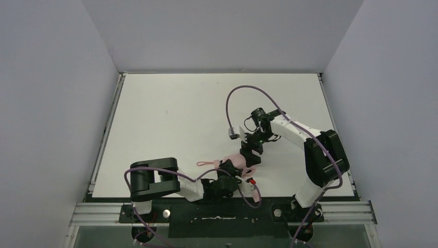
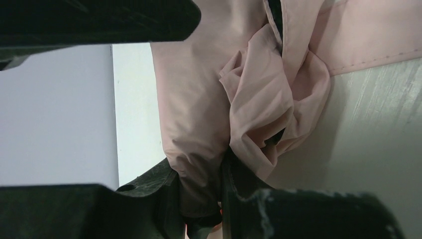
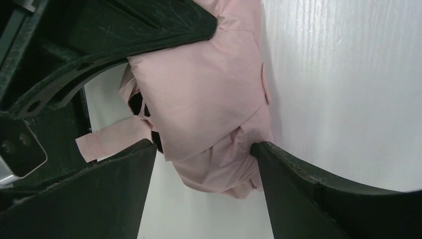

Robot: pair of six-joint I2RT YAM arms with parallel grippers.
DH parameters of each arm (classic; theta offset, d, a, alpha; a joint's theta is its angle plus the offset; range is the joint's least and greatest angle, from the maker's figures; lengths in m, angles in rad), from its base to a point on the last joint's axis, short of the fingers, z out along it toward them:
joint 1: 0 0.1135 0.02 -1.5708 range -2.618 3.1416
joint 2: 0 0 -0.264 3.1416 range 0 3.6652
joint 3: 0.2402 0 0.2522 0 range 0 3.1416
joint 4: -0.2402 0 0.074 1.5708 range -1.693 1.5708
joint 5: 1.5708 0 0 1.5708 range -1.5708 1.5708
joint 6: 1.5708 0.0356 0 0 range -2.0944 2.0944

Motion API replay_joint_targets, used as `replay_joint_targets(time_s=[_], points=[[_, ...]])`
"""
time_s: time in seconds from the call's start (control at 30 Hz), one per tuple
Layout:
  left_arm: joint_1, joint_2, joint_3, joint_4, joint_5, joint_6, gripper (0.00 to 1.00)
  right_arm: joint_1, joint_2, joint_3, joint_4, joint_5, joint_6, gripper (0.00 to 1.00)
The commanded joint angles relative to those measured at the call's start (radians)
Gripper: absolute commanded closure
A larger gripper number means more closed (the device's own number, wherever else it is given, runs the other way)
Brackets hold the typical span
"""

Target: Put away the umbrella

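Currently the umbrella point(image 1: 235, 159) lies as a crumpled pale pink bundle on the white table point(image 1: 170, 113), near its front edge and roughly midway between the two arm bases. Its thin pink strap point(image 1: 205, 163) loops out to the left of the bundle and rests flat on the tabletop.

The right gripper point(image 1: 251, 154) reaches down onto the bundle's far right side. In the right wrist view its two dark fingers point(image 3: 318, 199) bracket the gathered fabric point(image 3: 209, 99). One fingertip presses into the folds and the other touches the opposite edge, but this pincer point(image 3: 203, 145) is open around the umbrella. A flat pink strap tab point(image 3: 107, 139) sticks out beside the near finger, with a bit of black rib showing behind it.

The left gripper point(image 1: 227, 175) comes in low from the left and meets the bundle's near side. Its wrist camera is filled with wrinkled pink cloth point(image 2: 194, 109) running between an upper finger point(image 2: 99, 20) and a lower one point(image 2: 298, 214), with dark ribs showing at the bottom of the folds. The fingers are nearly closed with fabric in the gap, and they pinch it.

A small red part point(image 1: 251, 181) shows just beside the left wrist. A purple cable point(image 1: 230, 103) arcs above the right forearm.
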Motion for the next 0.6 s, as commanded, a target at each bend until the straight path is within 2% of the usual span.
replay_joint_targets(time_s=[0.0, 0.1, 0.2, 0.33, 0.43, 0.57], points=[[-0.012, 0.040, -0.024, -0.098, 0.091, -0.004, 1.00, 0.018, 0.066, 0.048, 0.021, 0.049, -0.019, 0.24], [-0.012, 0.032, -0.025, -0.095, 0.086, -0.004, 1.00, 0.027, 0.109, 0.050, 0.041, 0.084, -0.007, 0.26], [-0.012, -0.001, -0.032, -0.090, 0.079, -0.015, 1.00, 0.034, 0.138, 0.050, 0.036, 0.121, -0.004, 0.34], [-0.006, -0.061, -0.033, -0.085, 0.066, -0.033, 1.00, 0.037, 0.158, 0.034, 0.054, 0.171, 0.002, 0.56], [-0.004, -0.127, -0.034, -0.103, 0.062, -0.065, 0.72, 0.037, 0.166, 0.015, 0.091, 0.229, 0.024, 0.69], [-0.003, -0.254, -0.058, -0.134, 0.063, -0.109, 0.47, 0.028, 0.166, -0.009, 0.164, 0.285, 0.052, 0.78]])
